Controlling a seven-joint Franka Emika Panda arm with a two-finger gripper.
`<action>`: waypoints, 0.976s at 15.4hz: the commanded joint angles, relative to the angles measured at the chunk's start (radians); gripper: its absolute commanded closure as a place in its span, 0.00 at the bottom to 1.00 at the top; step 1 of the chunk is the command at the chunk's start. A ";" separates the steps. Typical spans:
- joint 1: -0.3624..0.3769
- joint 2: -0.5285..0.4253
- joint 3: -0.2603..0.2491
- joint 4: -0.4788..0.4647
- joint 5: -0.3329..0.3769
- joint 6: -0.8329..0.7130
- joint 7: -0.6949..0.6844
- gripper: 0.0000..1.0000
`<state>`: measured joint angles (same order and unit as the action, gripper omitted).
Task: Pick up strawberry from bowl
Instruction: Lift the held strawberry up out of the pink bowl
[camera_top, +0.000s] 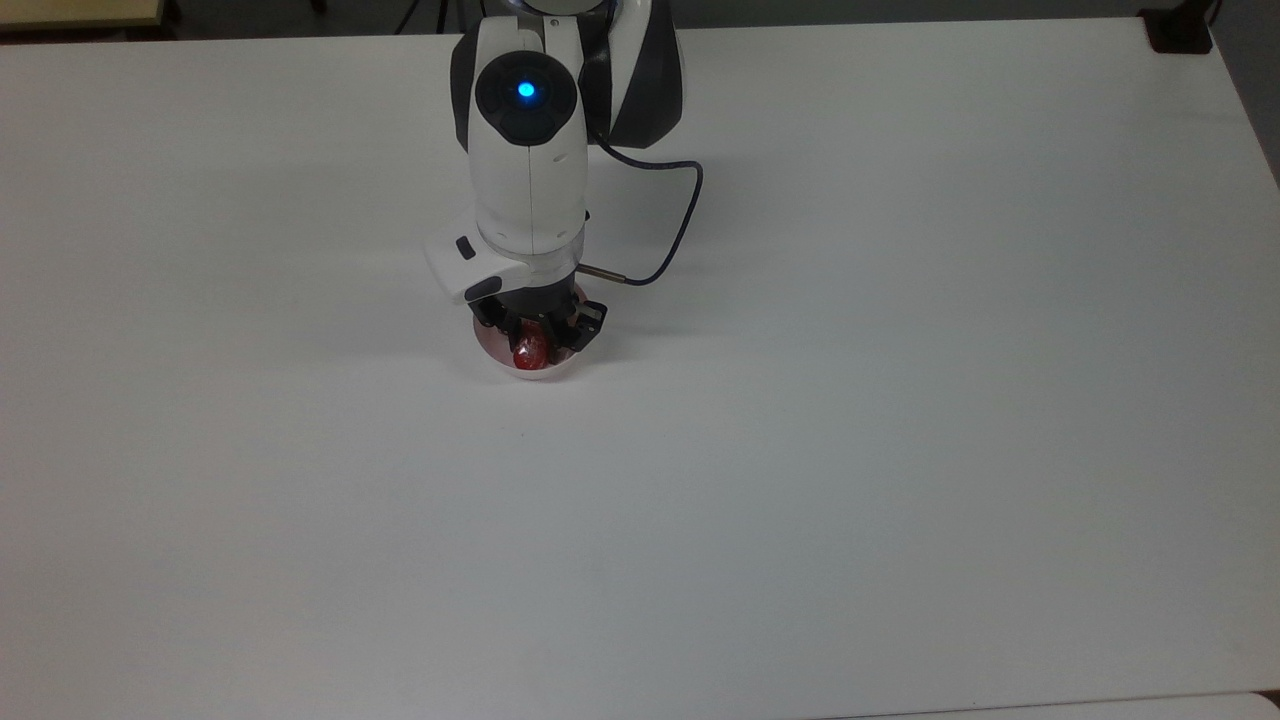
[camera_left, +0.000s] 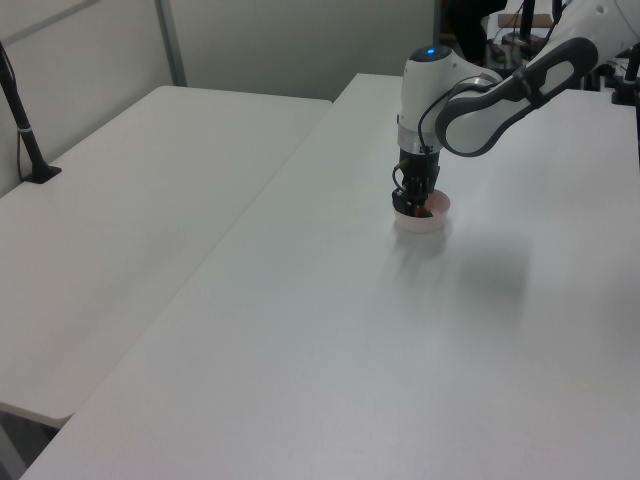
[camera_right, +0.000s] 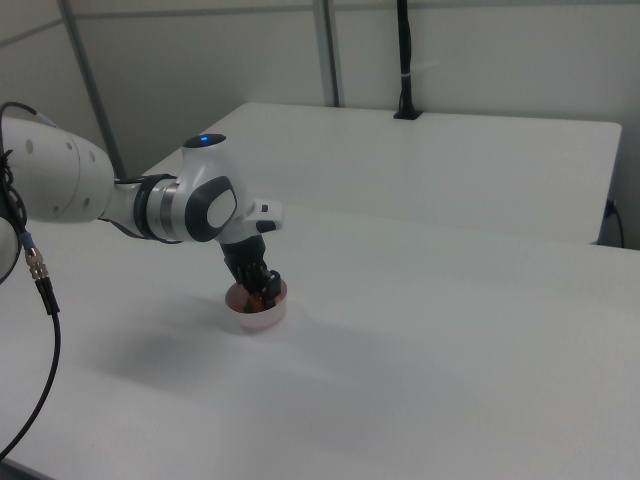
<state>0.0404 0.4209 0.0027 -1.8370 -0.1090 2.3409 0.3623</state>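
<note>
The glossy red toy strawberry (camera_top: 531, 351) sits inside the small pale pink plastic bowl (camera_top: 545, 371), gripped by the claw (camera_top: 535, 338); the white bench (camera_top: 900, 450) lies bare around.

no readable text, labels, numbers or signs

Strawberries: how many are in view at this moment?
1. The strawberry sits inside the bowl between the fingers of the gripper, near the table's middle in the top view. The gripper covers part of the bowl, so another could be hidden.
</note>
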 joint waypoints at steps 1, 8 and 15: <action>-0.005 -0.056 0.000 -0.018 -0.020 -0.061 0.014 0.92; -0.046 -0.220 0.000 -0.024 -0.006 -0.306 -0.158 0.92; -0.203 -0.318 0.000 -0.215 -0.052 -0.349 -0.552 0.89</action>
<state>-0.1128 0.1616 -0.0019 -1.9285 -0.1295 1.9385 -0.0963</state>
